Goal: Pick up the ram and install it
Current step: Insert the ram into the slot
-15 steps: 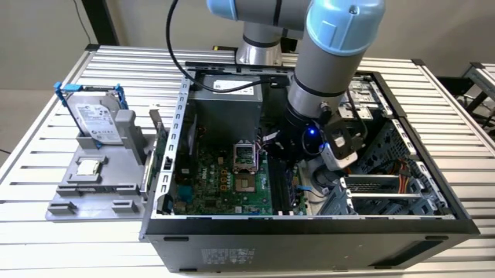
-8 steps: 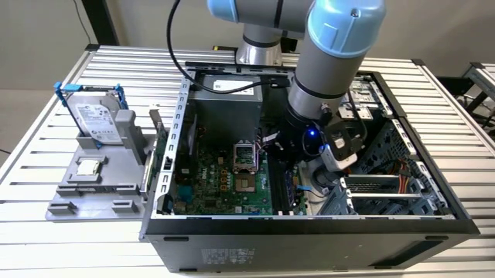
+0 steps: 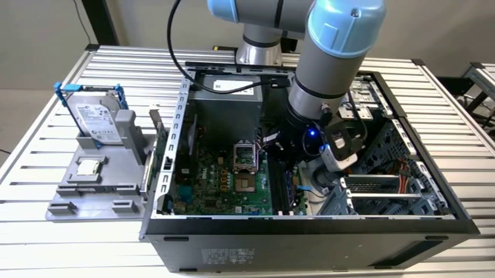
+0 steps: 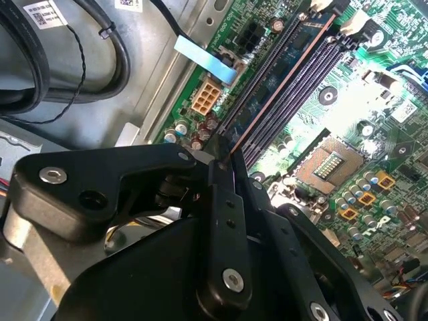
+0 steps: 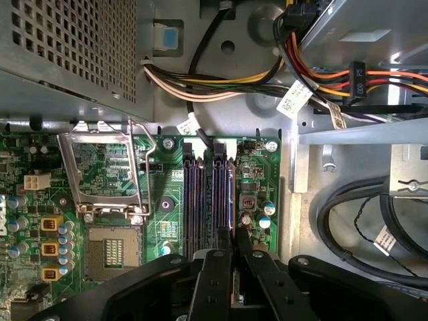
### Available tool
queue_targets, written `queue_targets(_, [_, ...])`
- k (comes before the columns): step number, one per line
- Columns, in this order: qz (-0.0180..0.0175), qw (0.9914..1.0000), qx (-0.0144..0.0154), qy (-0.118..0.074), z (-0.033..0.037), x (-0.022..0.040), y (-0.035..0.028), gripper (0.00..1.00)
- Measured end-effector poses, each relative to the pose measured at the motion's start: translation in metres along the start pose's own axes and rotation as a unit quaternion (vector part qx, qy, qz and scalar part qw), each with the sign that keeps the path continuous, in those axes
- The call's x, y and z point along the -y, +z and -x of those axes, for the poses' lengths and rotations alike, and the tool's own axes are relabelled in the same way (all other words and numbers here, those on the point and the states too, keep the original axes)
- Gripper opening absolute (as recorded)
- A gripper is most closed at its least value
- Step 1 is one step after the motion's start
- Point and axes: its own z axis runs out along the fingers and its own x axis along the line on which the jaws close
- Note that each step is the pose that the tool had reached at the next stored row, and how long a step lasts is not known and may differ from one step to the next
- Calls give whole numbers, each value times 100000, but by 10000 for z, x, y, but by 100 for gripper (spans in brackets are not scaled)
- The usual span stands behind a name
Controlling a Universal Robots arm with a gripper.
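Observation:
The ram (image 4: pixel 277 83) is a thin board seen edge-on, standing along one of the memory slots (image 5: pixel 200 200) on the green motherboard (image 3: pixel 220 185). In the first wrist view the ram (image 5: pixel 232 200) runs straight out from between the black fingers. My gripper (image 4: pixel 224 157) is shut on the ram's near end, and in the first wrist view the gripper (image 5: pixel 233 235) has its fingers (image 5: pixel 215 274) pressed close together over the slots. In the exterior view the gripper (image 3: pixel 293 159) reaches down inside the open computer case (image 3: pixel 309 223), to the exterior view's right of the processor socket.
The open processor socket (image 5: pixel 110 249) and its raised metal frame (image 5: pixel 103 170) lie beside the slots. Bundled cables (image 5: pixel 321 73) and black hoses (image 4: pixel 40 60) run near the gripper. Outside the case, a hard drive with blue bracket (image 3: pixel 97 119) and a small square chip (image 3: pixel 87 168) sit on a grey holder (image 3: pixel 93 200).

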Motion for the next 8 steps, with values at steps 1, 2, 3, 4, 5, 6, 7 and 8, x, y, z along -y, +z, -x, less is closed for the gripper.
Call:
queue_targets(1, [-11,100000,2,2,0,0,0,0])
queue_targets(2, [-17,100000,0,2,1,0,0,0])
queue_targets(3, [-23,100000,-1,3,1,1,-1,0])
queue_targets(4, [-26,100000,-1,0,1,2,-1,0])
queue_targets(5, [-31,100000,-1,1,1,4,-1,0])
queue_targets(6, [-29,100000,-1,-1,1,8,-1,0])
queue_targets(7, [-25,100000,0,1,1,10,0,0])
queue_targets(8, [-22,100000,-1,1,1,12,0,0])
